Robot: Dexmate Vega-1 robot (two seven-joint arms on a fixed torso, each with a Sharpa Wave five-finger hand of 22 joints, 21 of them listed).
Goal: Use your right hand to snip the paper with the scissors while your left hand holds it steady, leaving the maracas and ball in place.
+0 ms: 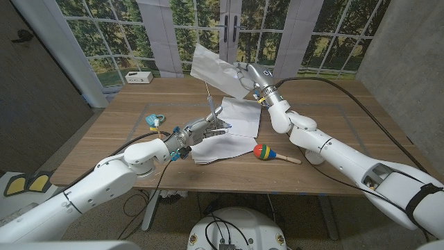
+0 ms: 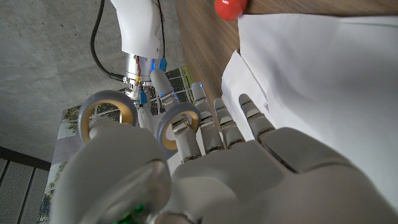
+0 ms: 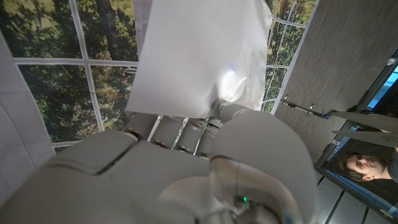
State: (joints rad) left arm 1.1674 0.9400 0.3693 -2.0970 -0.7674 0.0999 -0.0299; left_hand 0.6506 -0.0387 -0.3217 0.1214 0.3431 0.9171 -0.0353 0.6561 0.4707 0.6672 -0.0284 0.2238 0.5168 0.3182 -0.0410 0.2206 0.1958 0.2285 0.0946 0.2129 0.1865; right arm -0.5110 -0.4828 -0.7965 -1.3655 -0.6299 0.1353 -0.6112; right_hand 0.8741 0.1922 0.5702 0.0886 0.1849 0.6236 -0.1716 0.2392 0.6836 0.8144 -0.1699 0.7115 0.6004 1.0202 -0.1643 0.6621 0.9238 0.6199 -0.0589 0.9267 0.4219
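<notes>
My left hand (image 1: 198, 130) holds the scissors (image 1: 210, 104) over the table's middle, blades pointing up. In the left wrist view the fingers of that hand (image 2: 249, 180) pass through the grey, yellow-lined scissor handles (image 2: 104, 98). My right hand (image 1: 251, 75) grips a white sheet of paper (image 1: 211, 66) and holds it up in the air at the far side, above and beyond the blades. The right wrist view shows this sheet (image 3: 193, 56) rising from the fingers of my right hand (image 3: 174, 174). A colourful maraca (image 1: 263, 151) with a wooden handle lies on the table to the right of the left hand.
More white sheets lie on the table (image 1: 243, 114) (image 1: 225, 147), also seen beside the left hand (image 2: 323, 81). A small teal and yellow object (image 1: 154, 119) sits at the left. A white box (image 1: 139, 76) stands at the far left edge. A person (image 3: 367, 165) is nearby.
</notes>
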